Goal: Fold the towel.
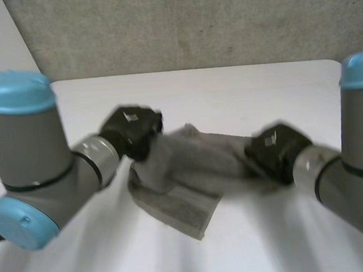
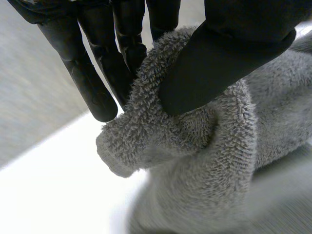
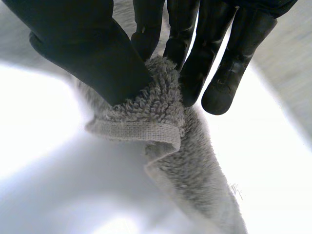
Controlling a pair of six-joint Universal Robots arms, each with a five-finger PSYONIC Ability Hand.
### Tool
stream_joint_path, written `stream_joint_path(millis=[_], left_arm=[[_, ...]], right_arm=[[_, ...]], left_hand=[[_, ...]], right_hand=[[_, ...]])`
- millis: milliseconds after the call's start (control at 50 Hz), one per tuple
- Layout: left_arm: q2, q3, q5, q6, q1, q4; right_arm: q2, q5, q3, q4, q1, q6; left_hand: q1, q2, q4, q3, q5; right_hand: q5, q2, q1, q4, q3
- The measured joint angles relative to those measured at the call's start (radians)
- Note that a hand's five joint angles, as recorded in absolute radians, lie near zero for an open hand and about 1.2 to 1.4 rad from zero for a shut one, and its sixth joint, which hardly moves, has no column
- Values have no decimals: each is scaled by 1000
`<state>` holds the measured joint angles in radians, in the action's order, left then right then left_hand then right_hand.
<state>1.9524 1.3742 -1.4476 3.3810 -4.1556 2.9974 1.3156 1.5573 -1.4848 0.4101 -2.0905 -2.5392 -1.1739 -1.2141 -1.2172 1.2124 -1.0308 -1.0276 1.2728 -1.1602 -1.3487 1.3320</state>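
Note:
A grey terry towel (image 1: 187, 176) is bunched in the middle of the white table (image 1: 228, 95), one flat part lying toward the front. My left hand (image 1: 131, 132) is at the towel's left end. In the left wrist view its thumb (image 2: 219, 63) pinches a fold of the towel (image 2: 195, 161) against the fingers (image 2: 92, 83), lifting it off the table. My right hand (image 1: 276, 151) is at the towel's right end. In the right wrist view its thumb (image 3: 92, 53) and fingers (image 3: 195, 53) pinch a hemmed corner of the towel (image 3: 146, 122).
A grey wall (image 1: 192, 23) rises behind the table's far edge. Both arms come in from the near corners, the left arm (image 1: 27, 153) and the right arm (image 1: 351, 161).

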Motion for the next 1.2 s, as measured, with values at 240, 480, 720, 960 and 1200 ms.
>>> stream_joint_path(millis=[240,480,720,960,1200], left_arm=[[28,125,-1,54,81,-54],[-154,254,-7,48,106,-43],[-285,325,-83,35,-49,14],[-232,435,-72,29,-167,82],[-52,387,-20,27,-138,188]], right_arm=[[1,0,6,-44,1,-48],[-122,-165,218,-146,10,-250],[-448,-437,524,-128,5,-327],[-680,-458,716,-125,-37,-240],[-759,-409,765,-139,-70,-96]], left_hand=[[132,165,160,-163,148],[540,586,586,-581,574],[686,730,735,-728,723],[758,806,811,-803,799],[807,857,860,-853,850]], right_hand=[[946,-1014,886,1101,-1098],[946,-1014,886,1102,-1101],[946,-1014,886,1102,-1101],[946,-1014,886,1102,-1101],[711,-757,638,833,-814]])
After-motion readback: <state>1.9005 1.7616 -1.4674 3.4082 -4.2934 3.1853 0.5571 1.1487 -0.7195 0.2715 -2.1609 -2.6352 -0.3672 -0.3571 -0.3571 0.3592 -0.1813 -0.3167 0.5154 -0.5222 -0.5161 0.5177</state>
